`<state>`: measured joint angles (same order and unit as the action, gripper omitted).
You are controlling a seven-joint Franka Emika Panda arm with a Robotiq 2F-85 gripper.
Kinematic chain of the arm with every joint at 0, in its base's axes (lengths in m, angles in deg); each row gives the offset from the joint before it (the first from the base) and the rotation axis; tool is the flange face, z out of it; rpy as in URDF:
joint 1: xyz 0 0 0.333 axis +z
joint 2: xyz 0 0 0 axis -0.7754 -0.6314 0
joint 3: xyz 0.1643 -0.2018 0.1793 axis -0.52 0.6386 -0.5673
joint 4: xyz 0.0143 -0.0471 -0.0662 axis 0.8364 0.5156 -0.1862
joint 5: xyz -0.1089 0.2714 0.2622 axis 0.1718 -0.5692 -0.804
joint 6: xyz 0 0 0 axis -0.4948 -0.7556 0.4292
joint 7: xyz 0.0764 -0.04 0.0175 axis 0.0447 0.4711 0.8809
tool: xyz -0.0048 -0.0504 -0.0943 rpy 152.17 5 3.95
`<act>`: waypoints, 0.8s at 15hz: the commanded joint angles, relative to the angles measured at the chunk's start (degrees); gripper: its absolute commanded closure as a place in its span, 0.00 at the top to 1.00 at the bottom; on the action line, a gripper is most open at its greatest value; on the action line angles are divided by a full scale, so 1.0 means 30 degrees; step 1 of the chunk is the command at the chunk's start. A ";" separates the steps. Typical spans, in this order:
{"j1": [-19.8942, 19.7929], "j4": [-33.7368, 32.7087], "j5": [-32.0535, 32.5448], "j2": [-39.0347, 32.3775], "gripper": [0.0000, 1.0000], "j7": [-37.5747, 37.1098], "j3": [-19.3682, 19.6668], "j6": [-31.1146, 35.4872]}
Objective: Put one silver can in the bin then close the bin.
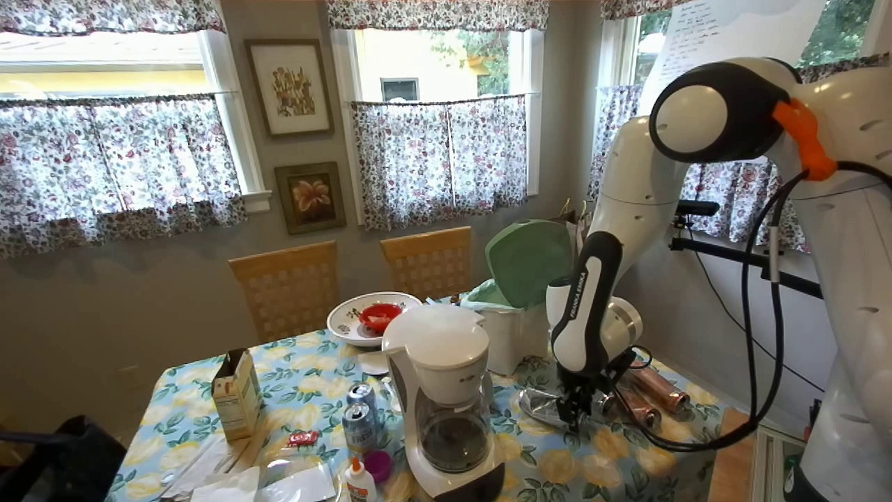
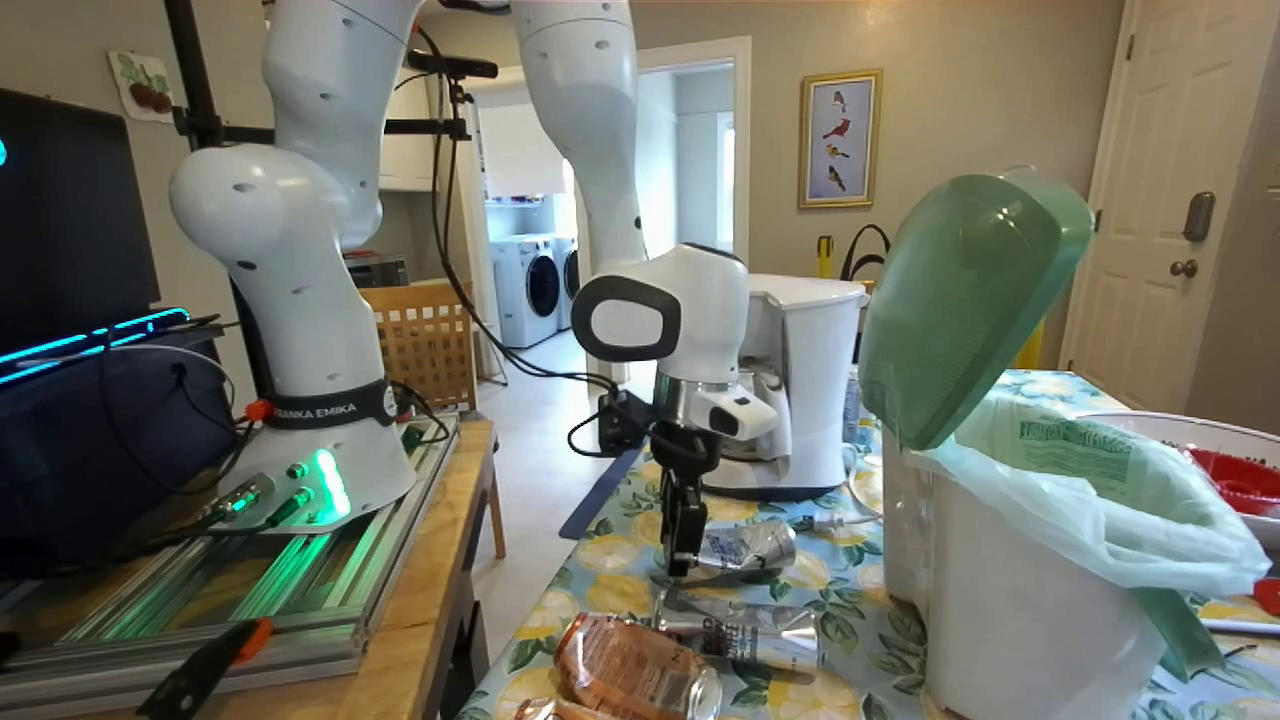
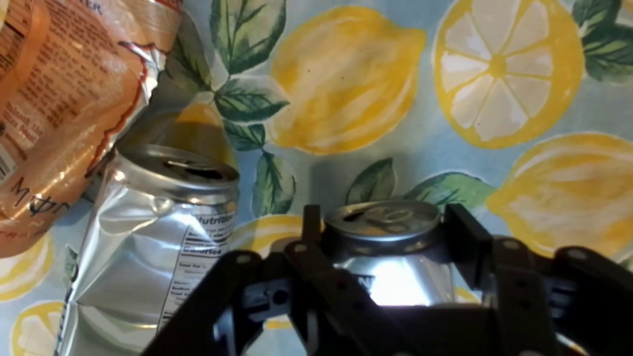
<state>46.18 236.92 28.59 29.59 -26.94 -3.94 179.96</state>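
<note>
A silver can (image 2: pixel 748 547) lies on its side on the table between the bin and the arm. My gripper (image 3: pixel 383 222) is around its top end, with a finger against each side in the wrist view; its shiny body (image 3: pixel 395 282) shows between them. In the exterior views the gripper (image 1: pixel 575 411) (image 2: pixel 685 545) points down at the can (image 1: pixel 540 404). The can is not lifted. The bin (image 2: pixel 1040 600) (image 1: pixel 512 335) is white with a pale bag liner. Its green lid (image 2: pixel 975 300) (image 1: pixel 529 261) stands open.
Another crushed silver can (image 2: pixel 745 630) (image 3: pixel 148 257) and reddish-brown cans (image 2: pixel 635 665) (image 1: pixel 658 390) lie beside the gripper. A white coffee maker (image 1: pixel 446 341) stands near. Upright cans (image 1: pixel 359 425), a box (image 1: pixel 235 394) and a bowl (image 1: pixel 348 322) are farther off.
</note>
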 commanded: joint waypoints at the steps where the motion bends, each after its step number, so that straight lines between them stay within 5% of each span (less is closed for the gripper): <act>1: 0.0359 -0.0530 0.0991 -0.0384 0.90 -0.0714 0.0387 -0.0358; 3: 0.0238 -0.0634 0.1130 -0.0361 0.99 -0.0545 0.0362 -0.0279; 7: 0.0003 -0.0832 0.1154 -0.0419 1.00 -0.0366 0.0187 -0.0194; 8: -0.0124 -0.0838 0.1075 -0.0409 0.75 -0.0265 0.0028 -0.0217; 12: -0.0043 -0.0839 0.1168 -0.0443 0.51 -0.0314 0.0110 -0.0127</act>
<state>46.31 235.61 30.09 29.32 -26.96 -3.59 179.95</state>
